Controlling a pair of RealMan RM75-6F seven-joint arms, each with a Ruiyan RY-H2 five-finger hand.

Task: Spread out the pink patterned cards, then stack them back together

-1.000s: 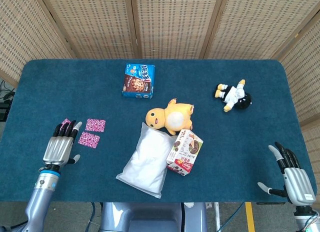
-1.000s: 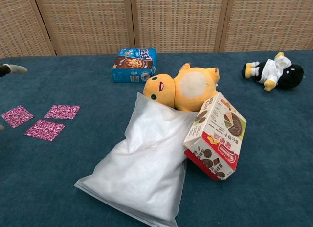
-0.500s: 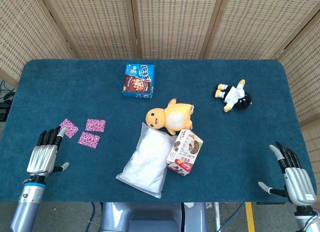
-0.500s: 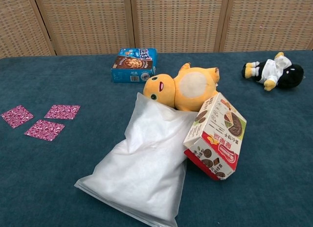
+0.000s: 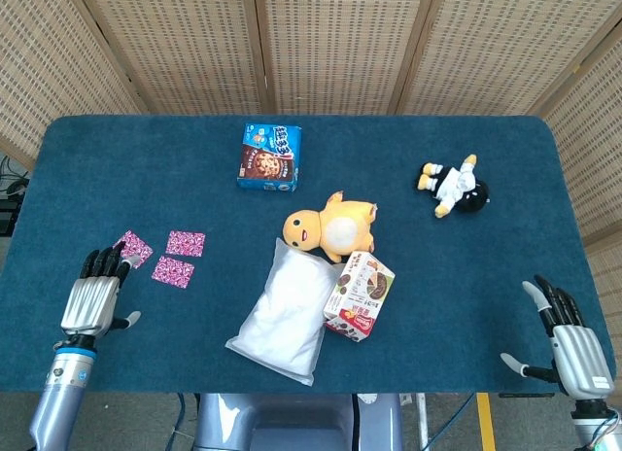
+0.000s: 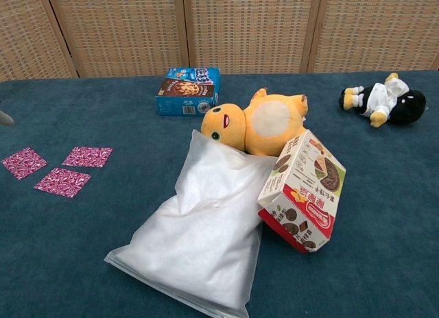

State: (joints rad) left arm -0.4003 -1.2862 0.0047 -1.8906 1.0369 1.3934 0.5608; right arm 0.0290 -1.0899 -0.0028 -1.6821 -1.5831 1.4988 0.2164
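Three pink patterned cards (image 5: 166, 257) lay spread flat at the tabletop's (image 5: 486, 159) nine o'clock, one turned diamond-wise; the empty left hand (image 5: 93, 294), fingers extended, hovered beside them; the right hand (image 5: 569, 342) rested open, at five o'clock.

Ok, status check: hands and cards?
Left hand open, beside the cards. Right hand open, idle. Three pink cards spread flat, apart, unstacked. Nothing blocking them.

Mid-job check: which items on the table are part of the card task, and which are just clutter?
Job items:
- pink patterned cards, three lying spread apart
- left hand, just beside the cards

Just lying about:
- blue cookie box
- yellow plush
- white bag
- red-and-white snack box
- black-and-white plush doll
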